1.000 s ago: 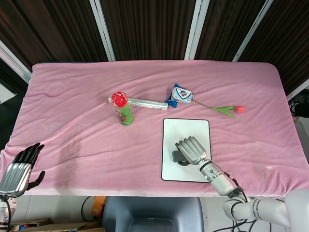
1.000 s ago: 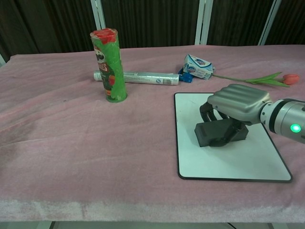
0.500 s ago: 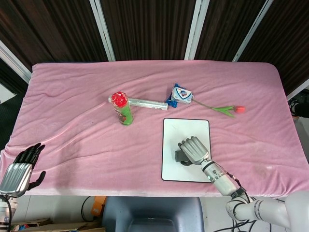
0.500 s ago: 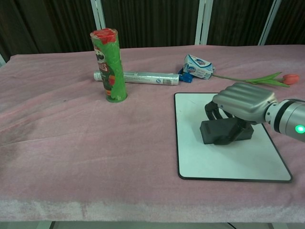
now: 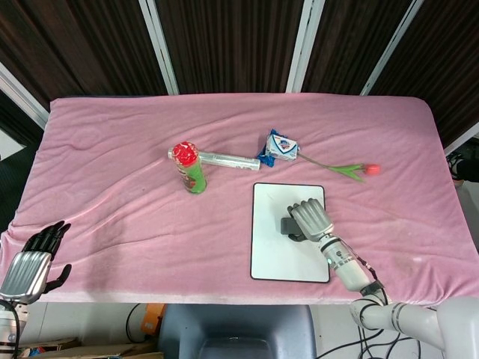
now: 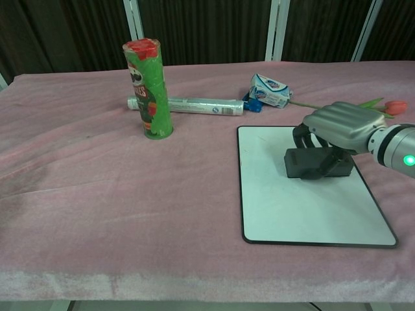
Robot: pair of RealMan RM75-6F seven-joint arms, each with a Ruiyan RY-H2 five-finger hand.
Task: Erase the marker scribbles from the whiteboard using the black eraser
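Note:
The whiteboard lies flat on the pink cloth, right of centre, and its white face shows no marks that I can make out. My right hand grips the black eraser from above and holds it down on the board's upper right part. Only the eraser's left end shows in the head view. My left hand hangs at the table's front left corner, fingers apart, holding nothing; the chest view does not show it.
A green chip can stands left of the board. Behind it lies a silver tube. A blue-white packet and an artificial tulip lie just beyond the board's far edge.
My right hand has slid the eraser across the board, from its lower middle toward the far right part. The left hand has stayed still.

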